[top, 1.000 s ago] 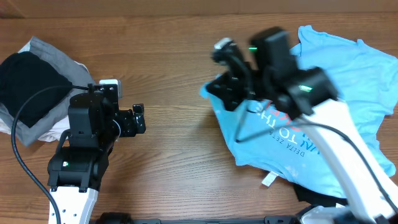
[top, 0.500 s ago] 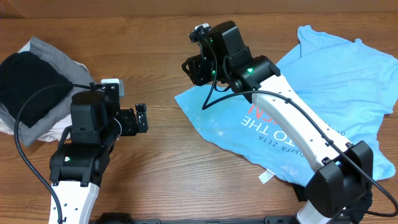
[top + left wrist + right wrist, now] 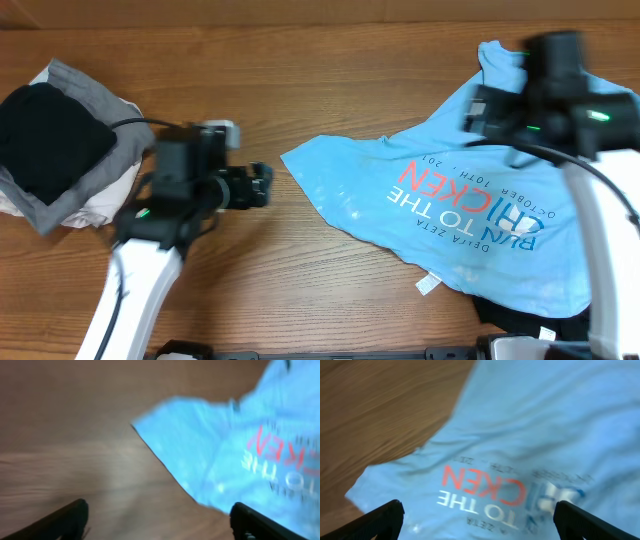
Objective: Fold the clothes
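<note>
The light blue T-shirt (image 3: 450, 215) lies crumpled and only partly flat on the right half of the desk (image 3: 300, 60). Its long axis runs from a pointed corner near the middle of the frame down toward the lower right. The left gripper (image 3: 265, 185) hovers just left of that corner, spread and empty, so it is the nearer one for that end. The right gripper (image 3: 478, 115) hangs over the shirt's upper part, also spread, pinching nothing. A black garment (image 3: 45, 140) tops a pile at the upper left.
</note>
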### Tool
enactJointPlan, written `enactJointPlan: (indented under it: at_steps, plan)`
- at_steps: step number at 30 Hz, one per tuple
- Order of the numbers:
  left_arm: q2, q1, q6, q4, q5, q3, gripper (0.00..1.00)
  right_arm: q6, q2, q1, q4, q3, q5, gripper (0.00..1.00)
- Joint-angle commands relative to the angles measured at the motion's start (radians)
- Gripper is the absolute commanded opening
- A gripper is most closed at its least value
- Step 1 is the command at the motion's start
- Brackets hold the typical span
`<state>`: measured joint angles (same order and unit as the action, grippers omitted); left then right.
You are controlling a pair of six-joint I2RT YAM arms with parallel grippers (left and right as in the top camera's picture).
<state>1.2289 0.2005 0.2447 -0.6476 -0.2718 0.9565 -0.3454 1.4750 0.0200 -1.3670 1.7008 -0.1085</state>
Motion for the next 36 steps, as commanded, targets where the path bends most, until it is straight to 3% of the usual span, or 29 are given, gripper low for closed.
enactJointPlan:
  at_steps: [1, 9, 16, 18, 20, 21, 24, 30, 36]
  plan:
    - [0.111, 0.105, 0.100, 0.008, -0.051, 0.019, 0.96, -0.019, -0.021, -0.110, -0.056, 0.019, -0.003, 1.00]
    - [0.378, 0.278, 0.522, 0.097, -0.170, 0.019, 0.97, -0.014, -0.022, -0.266, -0.129, 0.019, -0.002, 1.00]
    - [0.537, 0.371, 0.663, 0.267, -0.166, 0.019, 0.93, 0.001, -0.022, -0.267, -0.139, 0.019, -0.002, 1.00]
    - [0.570, 0.384, 0.673, 0.335, -0.162, 0.019, 0.86, 0.002, -0.022, -0.267, -0.145, 0.019, -0.003, 1.00]
    - [0.605, 0.395, 0.672, 0.399, -0.127, 0.019, 0.70, 0.002, -0.022, -0.267, -0.150, 0.019, -0.003, 1.00]
    - [0.612, 0.396, 0.672, 0.412, -0.113, 0.019, 0.58, 0.002, -0.022, -0.267, -0.151, 0.019, -0.003, 1.00]
    - [0.614, 0.396, 0.653, 0.446, -0.085, 0.020, 0.04, 0.005, -0.022, -0.267, -0.155, 0.019, -0.003, 1.00]
    - [0.531, 0.355, 0.584, 0.496, -0.220, 0.131, 0.04, 0.006, -0.022, -0.267, -0.164, 0.019, -0.003, 1.00]
    - [0.403, 0.316, 0.529, 0.544, -0.290, 0.459, 0.04, 0.009, -0.020, -0.267, -0.165, 0.019, -0.003, 1.00]
